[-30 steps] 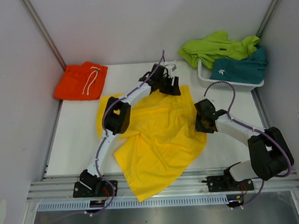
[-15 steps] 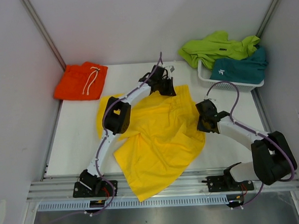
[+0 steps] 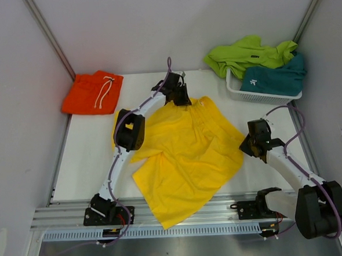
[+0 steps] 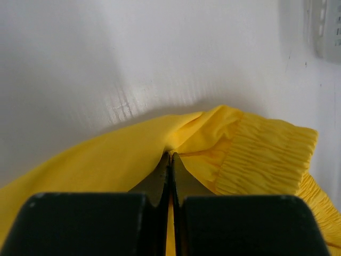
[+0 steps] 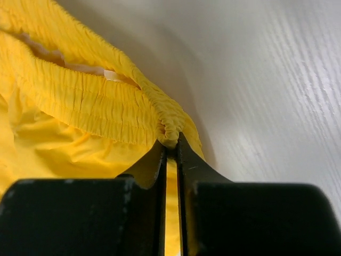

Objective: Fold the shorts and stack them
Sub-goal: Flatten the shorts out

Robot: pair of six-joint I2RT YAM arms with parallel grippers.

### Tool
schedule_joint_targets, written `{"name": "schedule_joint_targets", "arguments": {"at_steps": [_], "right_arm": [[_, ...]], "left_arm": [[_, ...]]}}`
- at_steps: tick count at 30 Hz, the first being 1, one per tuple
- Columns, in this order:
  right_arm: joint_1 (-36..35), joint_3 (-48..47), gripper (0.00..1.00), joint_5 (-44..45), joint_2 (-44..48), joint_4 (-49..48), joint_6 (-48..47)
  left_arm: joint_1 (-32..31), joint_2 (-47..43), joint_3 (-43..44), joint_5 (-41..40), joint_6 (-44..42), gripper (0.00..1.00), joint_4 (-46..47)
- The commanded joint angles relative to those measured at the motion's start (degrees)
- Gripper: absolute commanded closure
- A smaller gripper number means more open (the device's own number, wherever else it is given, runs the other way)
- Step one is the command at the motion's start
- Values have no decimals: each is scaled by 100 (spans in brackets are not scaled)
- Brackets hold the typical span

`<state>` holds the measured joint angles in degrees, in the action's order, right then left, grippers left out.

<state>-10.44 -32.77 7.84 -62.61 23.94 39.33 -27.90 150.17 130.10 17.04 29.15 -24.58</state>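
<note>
Pinching yellow shorts (image 3: 184, 156) near ruched waistband (image 5: 96, 101): left claw (image 4: 170, 156), right claw (image 5: 169, 144).

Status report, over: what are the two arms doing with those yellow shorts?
Left pincer shut on yellow shorts. Right pincer shut on their waistband. Shorts spread out, unfolded. Orange shorts, basket well aside.

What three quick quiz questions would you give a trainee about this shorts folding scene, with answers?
1. True or false: the left pincer is shut on the yellow shorts.
2. Where are the teal shorts? A in the white mesh basket; B hanging from the left pincer; C under the yellow shorts.
3. Which part of the yellow shorts does the right pincer grip?
Key: 1 true; 2 A; 3 the elastic waistband.
</note>
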Motion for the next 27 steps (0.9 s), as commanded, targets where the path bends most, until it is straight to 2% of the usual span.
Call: {"name": "schedule_joint_targets", "arguments": {"at_steps": [1, 3, 4, 5, 6, 8, 12, 14, 15, 17, 18, 21, 25, 27], "right_arm": [[173, 148, 93, 604, -23, 401, 566], [191, 245, 84, 457, 3, 296, 602], [200, 271, 65, 386, 3, 138, 515], [200, 237, 58, 351, -6, 137, 427], [200, 176, 52, 376, -23, 198, 365], [200, -43, 47, 341, -50, 268, 111], [200, -396, 46, 298, 64, 418, -266], [200, -501, 46, 202, 196, 401, -460], [191, -606, 46, 27, 240, 383, -731], [165, -738, 46, -54, 363, 374, -944], [147, -852, 46, -89, 398, 365, -1154], [33, -1011, 45, -430, 443, 165, -1533], [-125, -1256, 39, -1239, 57, -249, -2366], [-204, -1494, 37, -1617, -520, -268, -2605]], "left_arm": [[57, 74, 209, -324, 135, 100, -56], [48, 74, 226, -306, 126, 100, -38], [57, 74, 217, -298, 109, 100, -21], [57, 65, 208, -254, 109, 100, 14], [57, 48, 165, -227, 91, 100, 32], [48, -14, 77, -53, 56, 100, 250], [57, -461, -730, 212, 170, 100, 971], [48, -769, -1030, 309, 232, 95, 1226], [48, -857, -1048, 344, 223, 84, 1306], [48, -1102, -1092, 379, 162, 70, 1350], [48, -1182, -1110, 440, 144, 56, 1385], [30, -1454, -1145, 537, 100, 45, 1456], [-14, -1666, -1136, 669, 47, 42, 1482], [-49, -1719, -1067, 765, -49, 40, 1509]]}}
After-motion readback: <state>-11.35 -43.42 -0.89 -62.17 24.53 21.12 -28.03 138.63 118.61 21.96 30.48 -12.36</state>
